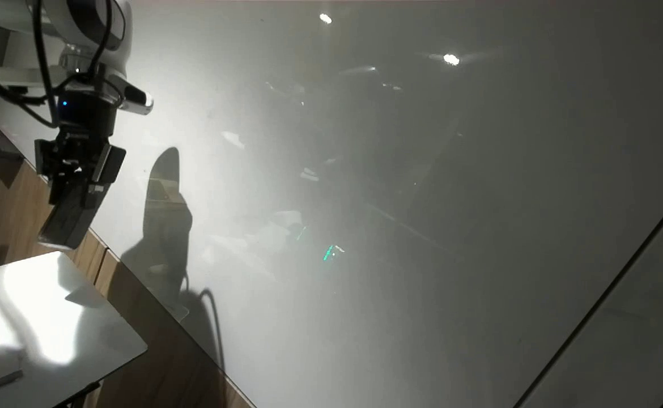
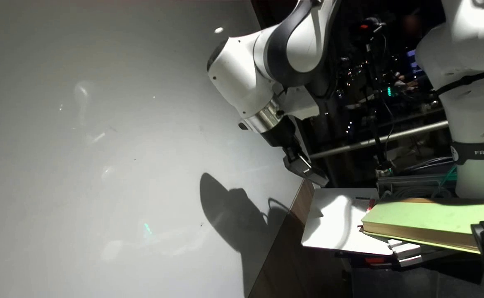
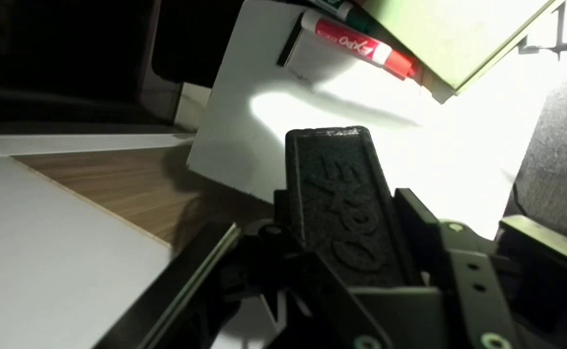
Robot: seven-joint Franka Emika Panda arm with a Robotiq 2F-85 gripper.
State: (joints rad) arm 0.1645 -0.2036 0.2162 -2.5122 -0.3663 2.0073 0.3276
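White surface (image 1: 365, 187); hand (image 3: 345, 208) grips embossed eraser (image 3: 344, 189); EXPO marker (image 3: 356, 43); FRANKA arm (image 2: 473, 99).

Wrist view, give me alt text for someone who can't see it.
A gripper holds a black eraser in front of a white panel. At top, a red marker lies near a green book; at left, wood and a pale surface show.

Green block (image 2: 432, 217): thick and book-shaped, its tan side turned toward me in an exterior view.
Red marker (image 3: 354, 41): I read EXPO on its barrel; its cap lies just beside the green block.
Dark-green marker (image 3: 356, 17): I see it alongside the red one, partly out of the wrist view.
Wood-grained panel (image 1: 167, 362): brown, shadowed in both exterior views.
Metal rail (image 2: 349, 147): pale, aslant.
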